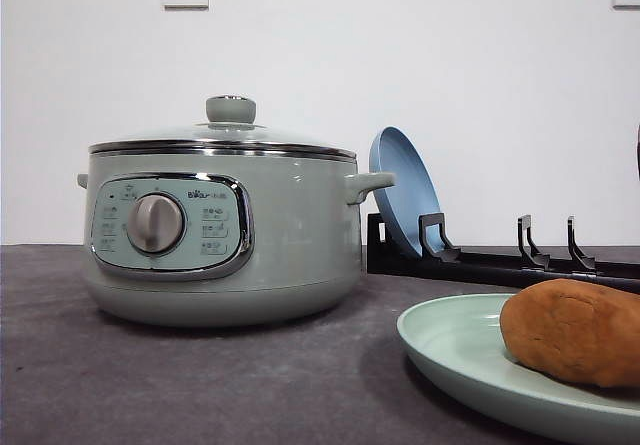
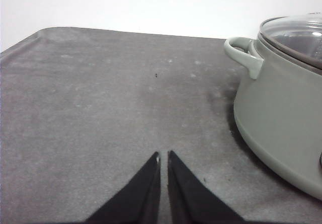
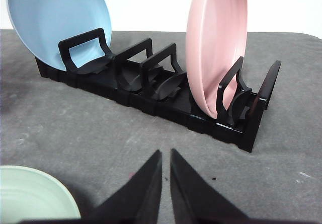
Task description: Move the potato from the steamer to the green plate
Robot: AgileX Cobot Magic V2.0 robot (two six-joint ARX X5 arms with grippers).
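Observation:
The orange-brown potato (image 1: 575, 330) lies on the pale green plate (image 1: 450, 350) at the front right of the table. The sage-green steamer (image 1: 225, 235) stands at centre left with its glass lid (image 1: 225, 135) on. My left gripper (image 2: 164, 156) is shut with nothing in it, low over bare table beside the steamer (image 2: 282, 108) and its handle (image 2: 241, 53). My right gripper (image 3: 166, 154) is shut and holds nothing; it faces the rack, with the green plate's rim (image 3: 30, 196) close beside it.
A black dish rack (image 1: 500, 260) runs along the back right with a blue plate (image 1: 400, 190) leaning in it. The right wrist view shows the rack (image 3: 166, 90) holding the blue plate (image 3: 55, 22) and a pink plate (image 3: 216, 43). Dark grey mat (image 2: 100, 98) covers the table.

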